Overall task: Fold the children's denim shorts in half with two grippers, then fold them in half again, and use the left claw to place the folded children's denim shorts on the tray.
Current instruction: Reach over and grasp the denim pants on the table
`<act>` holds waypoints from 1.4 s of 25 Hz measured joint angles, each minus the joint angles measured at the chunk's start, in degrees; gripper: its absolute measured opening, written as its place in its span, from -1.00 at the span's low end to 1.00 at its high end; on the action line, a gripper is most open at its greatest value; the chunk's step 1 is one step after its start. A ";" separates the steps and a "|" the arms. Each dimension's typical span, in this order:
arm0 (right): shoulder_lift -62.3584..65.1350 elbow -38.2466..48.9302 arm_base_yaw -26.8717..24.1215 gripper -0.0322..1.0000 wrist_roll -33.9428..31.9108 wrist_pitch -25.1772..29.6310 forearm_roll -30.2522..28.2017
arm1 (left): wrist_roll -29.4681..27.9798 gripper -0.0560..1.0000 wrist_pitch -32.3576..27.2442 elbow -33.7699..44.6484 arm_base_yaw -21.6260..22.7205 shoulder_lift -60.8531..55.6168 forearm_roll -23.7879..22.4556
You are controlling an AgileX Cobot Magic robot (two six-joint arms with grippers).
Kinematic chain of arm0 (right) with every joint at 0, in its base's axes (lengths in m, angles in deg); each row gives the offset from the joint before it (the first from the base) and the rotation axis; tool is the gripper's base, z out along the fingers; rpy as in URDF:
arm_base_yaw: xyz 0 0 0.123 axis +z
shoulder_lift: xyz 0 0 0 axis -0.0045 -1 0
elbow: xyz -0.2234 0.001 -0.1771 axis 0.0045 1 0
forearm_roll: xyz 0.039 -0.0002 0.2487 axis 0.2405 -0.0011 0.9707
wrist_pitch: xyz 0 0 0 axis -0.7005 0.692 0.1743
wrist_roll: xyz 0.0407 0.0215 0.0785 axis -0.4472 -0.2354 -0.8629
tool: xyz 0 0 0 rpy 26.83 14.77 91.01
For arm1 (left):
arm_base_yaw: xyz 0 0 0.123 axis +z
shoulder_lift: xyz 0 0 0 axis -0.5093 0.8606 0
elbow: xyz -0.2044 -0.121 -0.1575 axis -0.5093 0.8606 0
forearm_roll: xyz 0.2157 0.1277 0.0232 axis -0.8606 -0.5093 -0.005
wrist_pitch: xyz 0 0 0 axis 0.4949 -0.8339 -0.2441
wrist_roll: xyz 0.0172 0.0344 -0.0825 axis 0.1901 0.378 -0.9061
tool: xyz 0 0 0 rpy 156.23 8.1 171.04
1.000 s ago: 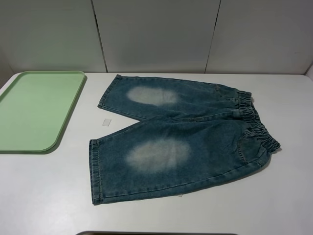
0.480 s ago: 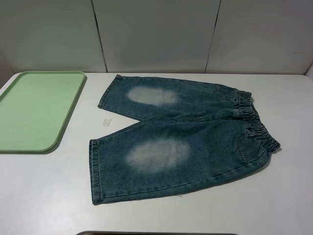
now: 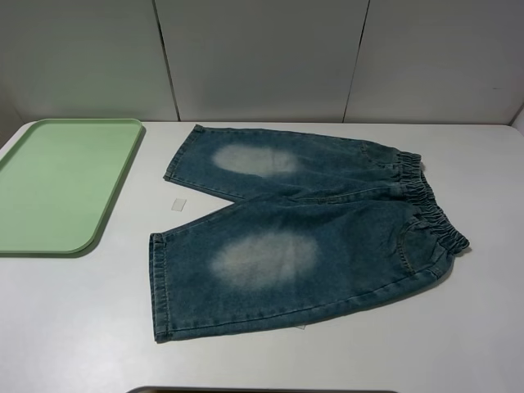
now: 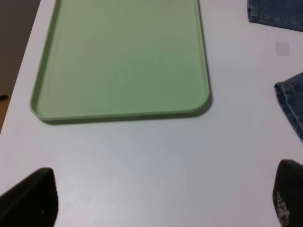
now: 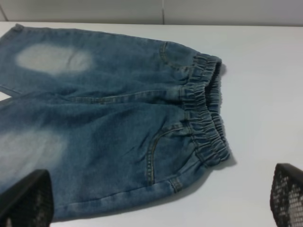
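Exterior high view, nearest edge first: a dark curved strip (image 3: 262, 390) sits at the bottom centre of the frame, too cropped to identify. Beyond it spreads one white table (image 3: 82, 327), matte and plain. One pair of children's denim shorts (image 3: 303, 229) lies flat on it at centre right, unfolded, with the gathered waistband (image 3: 426, 209) toward the right and both cuffs toward the left. It has two legs, each with one pale oval. One small pale tag (image 3: 178, 204), possibly tape, lies on the table between the cuffs and the tray, touching neither. One green tray (image 3: 115, 192) sits at the left edge of the frame, apart from the shorts, with nothing on it. Farthest back is a grey wall (image 3: 262, 57) of three panels split by two dark seams.

Neither arm appears in that view; only the wrist cameras show them. The left gripper (image 4: 158, 198) has its two black fingertips spread wide over bare table near a corner of the tray, gripping nothing. The right gripper (image 5: 156, 196) is equally wide over the waistband end of the shorts, also gripping nothing. The right wrist view shows the pocket stitching (image 5: 154, 156).
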 joint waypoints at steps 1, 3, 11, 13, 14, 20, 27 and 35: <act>0.00 0.00 0.12 0.41 0.00 0.00 0.00 | 0.06 0.80 0.00 0.00 0.00 0.00 0.00; 0.00 0.00 0.16 0.41 0.00 0.00 0.00 | 0.17 0.80 0.00 0.00 0.00 0.00 0.00; 0.00 0.00 0.30 0.41 0.00 0.00 0.00 | 0.19 0.80 0.00 0.00 0.00 0.00 0.00; 0.00 0.00 0.30 0.41 0.00 0.00 0.00 | 0.23 0.80 0.00 0.00 0.00 0.00 0.17; 0.00 0.00 0.30 0.41 0.35 0.00 0.03 | 0.54 0.80 0.00 0.00 0.00 0.00 0.45; 0.00 0.00 0.30 0.41 7.71 0.13 3.10 | 9.48 0.80 0.36 0.00 0.00 0.00 7.63; -2.19 -0.05 0.30 0.41 12.64 0.31 4.86 | 18.56 0.80 1.87 -0.83 0.00 0.00 16.28; -12.17 -0.70 3.09 0.41 17.65 0.09 7.20 | 25.34 0.80 6.46 -1.31 0.00 1.64 24.20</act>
